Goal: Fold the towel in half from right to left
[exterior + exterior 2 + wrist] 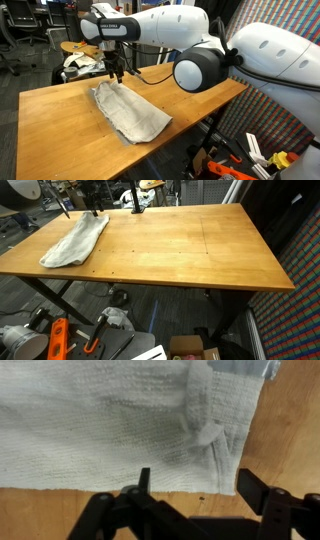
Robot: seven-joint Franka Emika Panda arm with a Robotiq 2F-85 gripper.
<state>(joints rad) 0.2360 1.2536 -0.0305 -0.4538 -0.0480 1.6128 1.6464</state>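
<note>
Item: my gripper [193, 480], jaws wide, nothing held. Item: towel [100, 430], flat on the wooden table [290, 440], just below and ahead of my fingertips. Its long axis seems to run along my opening line, with a rumpled end nearest.

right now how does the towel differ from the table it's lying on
The towel is pale grey and creased; the table is orange-brown wood and smooth. The towel is small, covering only a patch near one end of the much larger table. Both lie flat.
</note>
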